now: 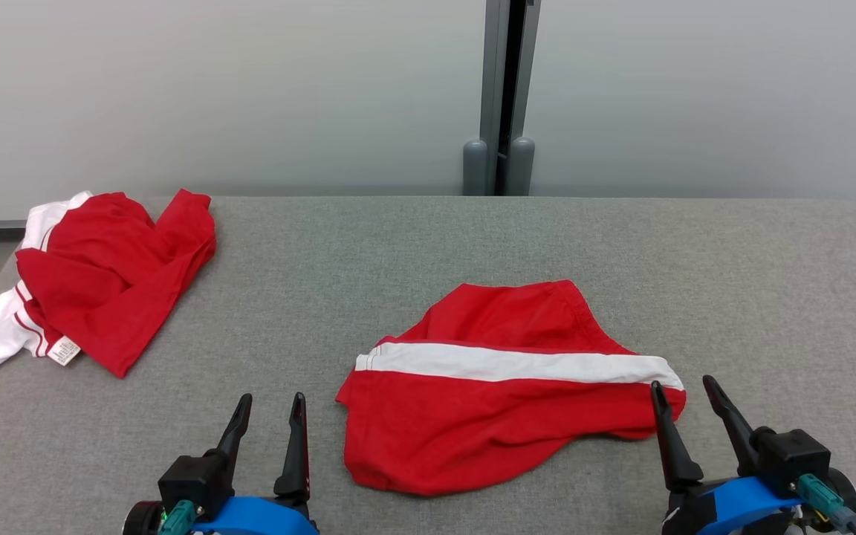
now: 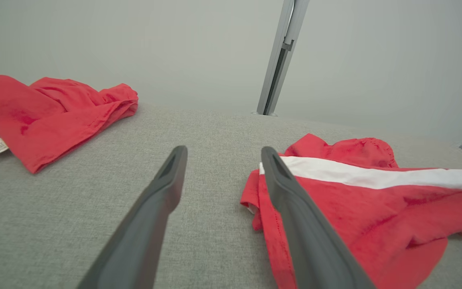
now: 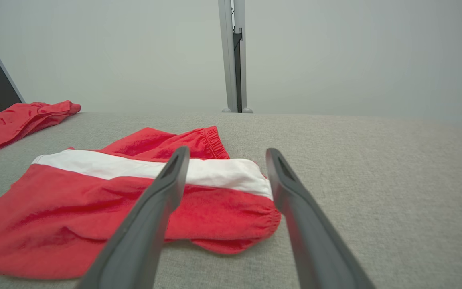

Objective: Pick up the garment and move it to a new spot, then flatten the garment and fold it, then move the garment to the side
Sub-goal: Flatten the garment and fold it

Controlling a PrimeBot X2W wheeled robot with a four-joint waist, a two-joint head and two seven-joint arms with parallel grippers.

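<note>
Left gripper [image 1: 273, 397]: its two long dark fingers stood spread, with nothing between them, low over the cloth surface at the near left.
Left gripper's neighbour: the garment's left edge lay just to its right. In the left wrist view, the right-hand finger [image 2: 295, 208] crossed in front of that edge, and whether it touched could not be told.
Right gripper [image 1: 681, 383]: its fingers were likewise parted and empty, at the near right.
Right gripper's neighbour: the gap between its fingers lined up with the garment's gathered right end. Its left fingertip overlapped the red cloth in the head view, but contact could not be told.
Garment: the red fabric shorts with a broad white stripe [image 1: 487, 431] lay on the near middle of the table, between the two grippers. They were partly flattened and rumpled, and the stripe ran left to right across them.
Table: the grey woven-fabric table top [image 1: 695, 253] carried both cloths.
Other cloth: a crumpled red and white garment with a small white label [image 1: 108, 282] sat at the far left corner, well apart from the shorts.
Backdrop: a pale grey wall, with an upright grey metal post [image 1: 498, 96] behind the far edge.
</note>
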